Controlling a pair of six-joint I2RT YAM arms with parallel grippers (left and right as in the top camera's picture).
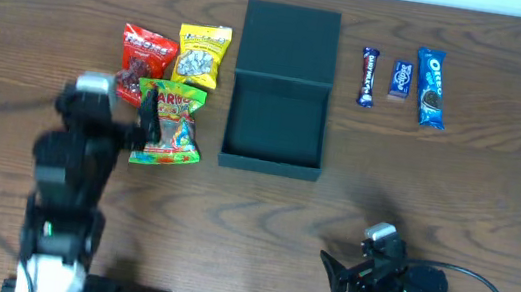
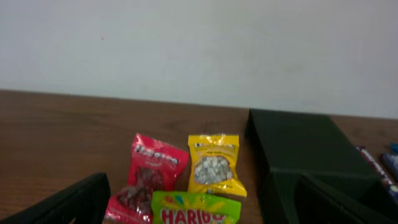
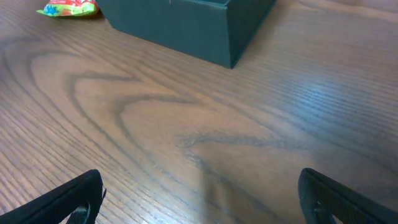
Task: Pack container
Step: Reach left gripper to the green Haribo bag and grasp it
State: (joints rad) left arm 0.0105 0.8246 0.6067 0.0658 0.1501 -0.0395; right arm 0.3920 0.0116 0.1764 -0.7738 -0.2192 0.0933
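Note:
The dark green-black container point(image 1: 271, 155) stands open at the table's middle, its lid point(image 1: 290, 39) laid back flat. It looks empty. My left gripper point(image 1: 148, 119) is open, raised, short of the green Haribo packet point(image 1: 174, 130). In the left wrist view the Haribo packet point(image 2: 194, 210) lies between the open fingers point(image 2: 199, 218), with the container point(image 2: 292, 146) to the right. My right gripper point(image 1: 344, 276) is open and empty near the front edge, right of centre. Its wrist view shows bare wood between its fingers point(image 3: 205, 205) and the container point(image 3: 186, 25) ahead.
A red packet point(image 1: 145, 62) and a yellow packet point(image 1: 202, 55) lie behind the Haribo, left of the container. Right of the container lie a dark blue bar point(image 1: 368, 78), a small blue packet point(image 1: 399, 80) and a blue Oreo pack point(image 1: 430, 88).

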